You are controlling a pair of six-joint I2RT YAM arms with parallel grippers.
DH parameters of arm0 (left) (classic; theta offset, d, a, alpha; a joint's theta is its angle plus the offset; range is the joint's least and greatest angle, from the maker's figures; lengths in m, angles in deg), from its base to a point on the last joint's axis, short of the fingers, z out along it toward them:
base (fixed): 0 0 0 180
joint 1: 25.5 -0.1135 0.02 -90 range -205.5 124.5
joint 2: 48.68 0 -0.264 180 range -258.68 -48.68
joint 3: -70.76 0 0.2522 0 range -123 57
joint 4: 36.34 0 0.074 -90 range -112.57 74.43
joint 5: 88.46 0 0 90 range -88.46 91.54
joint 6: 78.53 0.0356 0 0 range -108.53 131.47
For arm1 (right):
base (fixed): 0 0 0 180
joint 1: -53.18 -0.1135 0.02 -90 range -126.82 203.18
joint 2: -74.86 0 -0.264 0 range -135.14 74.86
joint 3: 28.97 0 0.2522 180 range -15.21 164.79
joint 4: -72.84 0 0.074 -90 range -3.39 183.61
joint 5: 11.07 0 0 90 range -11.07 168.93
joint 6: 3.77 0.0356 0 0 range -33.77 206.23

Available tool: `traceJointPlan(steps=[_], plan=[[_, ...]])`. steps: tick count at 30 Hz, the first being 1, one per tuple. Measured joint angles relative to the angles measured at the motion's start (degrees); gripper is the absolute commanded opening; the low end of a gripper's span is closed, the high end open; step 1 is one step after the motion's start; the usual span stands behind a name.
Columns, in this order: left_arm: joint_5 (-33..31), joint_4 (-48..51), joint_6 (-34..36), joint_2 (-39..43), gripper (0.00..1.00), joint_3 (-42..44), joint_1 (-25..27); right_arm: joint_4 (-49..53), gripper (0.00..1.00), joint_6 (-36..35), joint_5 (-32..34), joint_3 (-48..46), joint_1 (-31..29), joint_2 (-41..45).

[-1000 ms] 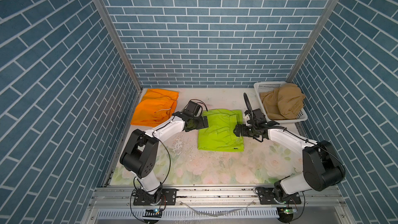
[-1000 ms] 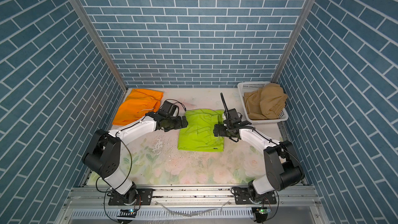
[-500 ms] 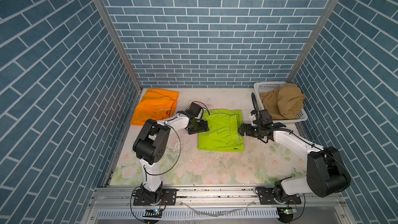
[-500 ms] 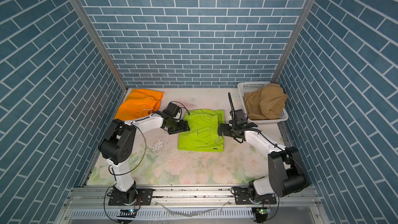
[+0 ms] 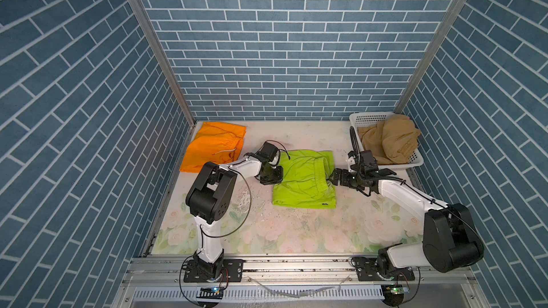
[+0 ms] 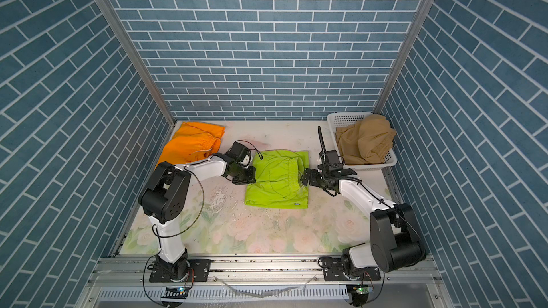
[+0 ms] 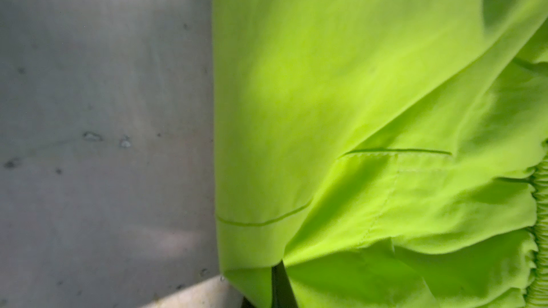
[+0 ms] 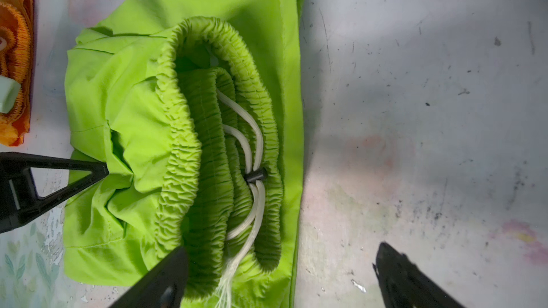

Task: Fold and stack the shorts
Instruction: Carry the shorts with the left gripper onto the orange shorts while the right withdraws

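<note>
Two hands flank the lime green shorts [image 5: 302, 186]: left hand [image 5: 278, 176] clenched on one edge, right hand [image 5: 329, 178] released; a one-sided pull could bunch the cloth

The back wall [image 5: 290, 54] and two slanting side walls wear a teal-blue brick pattern with pale grout lines, and they meet at bare aluminium corner posts [image 5: 154, 45]. The desk [image 5: 296, 232] is covered by a pale sheet printed with faded pink roses and green leaves, scuffed and flaking in places. A slotted aluminium rail [image 5: 296, 266] runs along its near edge, and the light is soft and even.
</note>
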Motion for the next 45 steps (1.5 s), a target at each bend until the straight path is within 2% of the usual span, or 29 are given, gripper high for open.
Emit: traceJointPlan(steps=[4, 11, 15, 20, 24, 32, 38, 45], plan=[[-3.8, 8.2, 3.5, 0.0, 0.00, -6.4, 0.1, -0.3, 0.99, 0.0, -0.6, 0.0, 0.0, 0.0], [-22.7, 28.6, 11.4, -3.8, 0.00, -30.8, -0.2, -1.1, 0.99, 1.3, -3.5, 2.3, -0.6, -2.8], [-34.5, 38.6, 15.2, -9.1, 0.00, -42.8, -1.4, -1.7, 0.99, 2.0, -4.2, 7.5, -4.0, -7.3], [-46.7, 46.6, 18.8, -14.3, 0.00, -50.9, -2.4, -2.5, 0.99, 2.5, -4.6, 16.5, -10.2, -13.7], [-53.5, 48.4, 21.1, -15.0, 0.00, -52.7, -3.1, -3.0, 0.99, 2.5, -5.1, 22.4, -13.8, -18.7], [-59.6, 48.7, 24.6, -15.0, 0.00, -57.1, -7.4, -2.9, 0.99, 2.5, -6.3, 30.1, -18.1, -25.9], [-61.5, 47.8, 27.3, -14.4, 0.00, -57.8, -10.5, -3.0, 0.99, 2.6, -7.6, 33.9, -19.7, -29.7], [-61.6, 46.1, 29.5, -13.3, 0.00, -60.6, -10.8, -3.0, 0.99, 2.5, -8.5, 34.3, -20.1, -31.6]])
